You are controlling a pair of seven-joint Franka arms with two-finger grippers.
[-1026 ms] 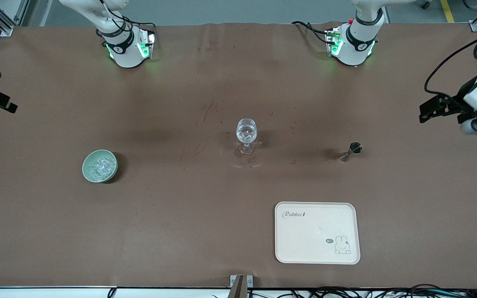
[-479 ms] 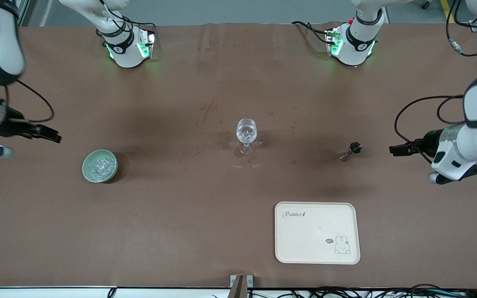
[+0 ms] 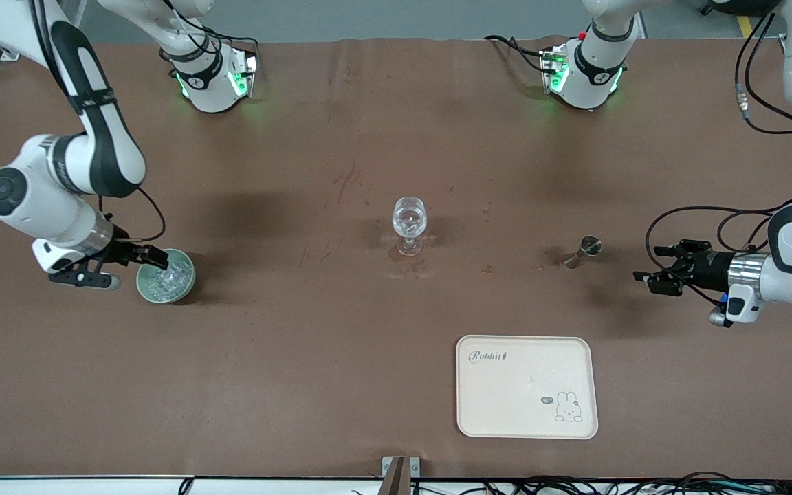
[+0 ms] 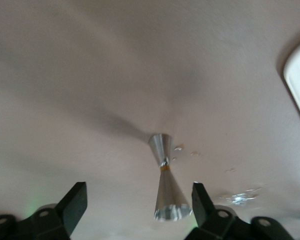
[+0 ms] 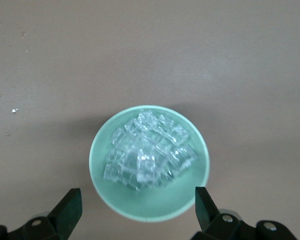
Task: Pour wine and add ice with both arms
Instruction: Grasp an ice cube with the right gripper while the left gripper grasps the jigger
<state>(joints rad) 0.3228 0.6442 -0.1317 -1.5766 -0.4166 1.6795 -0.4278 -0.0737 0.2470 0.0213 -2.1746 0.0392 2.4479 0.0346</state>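
Hovering wide open and empty over the pale green bowl (image 3: 166, 276) of clear ice chunks (image 5: 149, 150), right end effector (image 3: 152, 258); left end effector (image 3: 652, 273), equally spread, beside the steel hourglass jigger (image 4: 166, 184) on the brown bench (image 3: 300, 357).

The front view looks down from high across the surface (image 3: 341, 357), facing both bases. The right wrist view looks close down on the green bowl (image 5: 149, 207) (image 3: 166, 276); the left wrist view faces the metal jigger (image 4: 165, 180) (image 3: 580, 251) nearby.
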